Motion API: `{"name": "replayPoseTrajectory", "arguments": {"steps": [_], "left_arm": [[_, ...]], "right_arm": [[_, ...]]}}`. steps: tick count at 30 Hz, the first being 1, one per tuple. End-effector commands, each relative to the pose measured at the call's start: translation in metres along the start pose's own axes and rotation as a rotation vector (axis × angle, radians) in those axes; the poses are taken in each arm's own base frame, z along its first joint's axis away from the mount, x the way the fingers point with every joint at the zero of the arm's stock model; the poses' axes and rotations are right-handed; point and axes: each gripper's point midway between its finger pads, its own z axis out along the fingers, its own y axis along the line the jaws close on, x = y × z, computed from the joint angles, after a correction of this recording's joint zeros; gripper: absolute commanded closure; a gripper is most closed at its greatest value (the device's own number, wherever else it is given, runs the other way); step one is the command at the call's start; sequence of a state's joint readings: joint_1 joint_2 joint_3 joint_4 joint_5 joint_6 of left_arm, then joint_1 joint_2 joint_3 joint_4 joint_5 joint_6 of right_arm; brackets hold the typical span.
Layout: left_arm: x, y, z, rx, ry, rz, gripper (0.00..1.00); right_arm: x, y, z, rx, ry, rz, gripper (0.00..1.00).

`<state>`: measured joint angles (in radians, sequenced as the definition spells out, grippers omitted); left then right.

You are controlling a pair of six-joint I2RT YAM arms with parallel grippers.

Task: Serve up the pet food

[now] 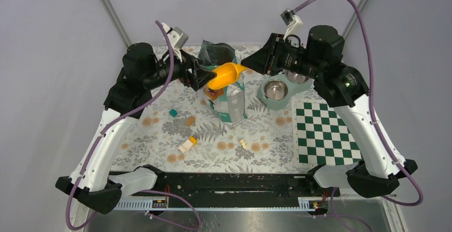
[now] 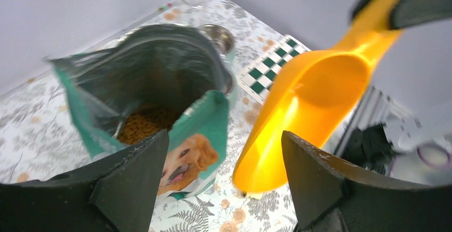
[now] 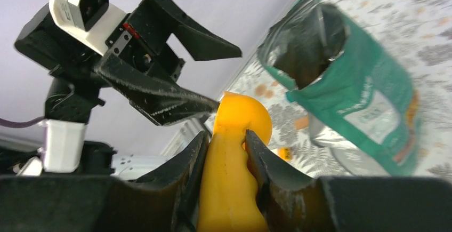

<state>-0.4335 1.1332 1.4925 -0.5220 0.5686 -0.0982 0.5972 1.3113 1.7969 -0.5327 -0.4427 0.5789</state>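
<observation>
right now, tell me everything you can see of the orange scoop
The orange glossy plastic scoop has a deep rounded bowl, empty inside, and a flat handle. It hangs in the air, tilted, beside the open teal pet food bag. The right hand is clamped on its handle; the open left hand flanks the bowl, contact unclear.

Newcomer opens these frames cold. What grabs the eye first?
The orange scoop hangs in mid-air at centre back, with the right hand clamped on its handle and the left hand open around its bowl. Just below it stands the open teal bag with brown kibble visible inside. The steel-bowl feeder sits right of it in the top view.
</observation>
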Motion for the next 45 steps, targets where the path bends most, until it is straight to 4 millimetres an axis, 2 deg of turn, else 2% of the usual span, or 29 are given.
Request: {"name": "replayPoseTrajectory", "arguments": {"steps": [1, 5, 8, 12, 16, 19, 23, 25, 28, 32, 37, 40, 45], "left_arm": [[-0.050, 0.040, -0.018, -0.313, -0.197, -0.149, 0.20], [-0.037, 0.078, -0.017, -0.529, -0.183, -0.350, 0.20], [-0.023, 0.094, -0.006, -0.595, -0.126, -0.417, 0.20], [-0.009, 0.109, 0.009, -0.640, -0.034, -0.453, 0.22], [0.009, 0.121, 0.022, -0.671, 0.083, -0.475, 0.31], [0.025, 0.117, 0.035, -0.613, 0.159, -0.470, 0.44], [0.043, 0.115, 0.042, -0.578, 0.234, -0.468, 0.68], [0.044, 0.119, 0.042, -0.587, 0.250, -0.455, 0.99], [0.024, 0.135, 0.035, -0.626, 0.204, -0.418, 1.00], [-0.022, 0.166, 0.013, -0.676, 0.079, -0.380, 1.00], [-0.059, 0.199, -0.016, -0.674, -0.014, -0.324, 1.00], [-0.061, 0.211, -0.029, -0.670, -0.006, -0.296, 1.00], [-0.041, 0.228, -0.037, -0.719, 0.040, -0.323, 1.00]], "right_arm": [[-0.039, 0.003, -0.048, 0.138, -0.178, -0.161, 1.00], [-0.058, 0.000, -0.077, 0.235, -0.297, -0.206, 1.00], [-0.068, -0.003, -0.090, 0.278, -0.357, -0.231, 1.00], [-0.071, -0.005, -0.093, 0.294, -0.379, -0.244, 1.00], [-0.074, -0.011, -0.094, 0.322, -0.398, -0.246, 1.00], [-0.075, -0.012, -0.092, 0.326, -0.394, -0.251, 1.00], [-0.074, -0.015, -0.087, 0.329, -0.385, -0.259, 1.00], [-0.075, -0.016, -0.086, 0.334, -0.387, -0.265, 1.00], [-0.078, -0.018, -0.085, 0.344, -0.391, -0.276, 1.00], [-0.082, -0.017, -0.084, 0.349, -0.398, -0.282, 1.00], [-0.087, -0.018, -0.079, 0.352, -0.399, -0.280, 1.00], [-0.088, -0.017, -0.075, 0.345, -0.395, -0.274, 1.00], [-0.086, -0.021, -0.062, 0.338, -0.369, -0.261, 1.00]]}}
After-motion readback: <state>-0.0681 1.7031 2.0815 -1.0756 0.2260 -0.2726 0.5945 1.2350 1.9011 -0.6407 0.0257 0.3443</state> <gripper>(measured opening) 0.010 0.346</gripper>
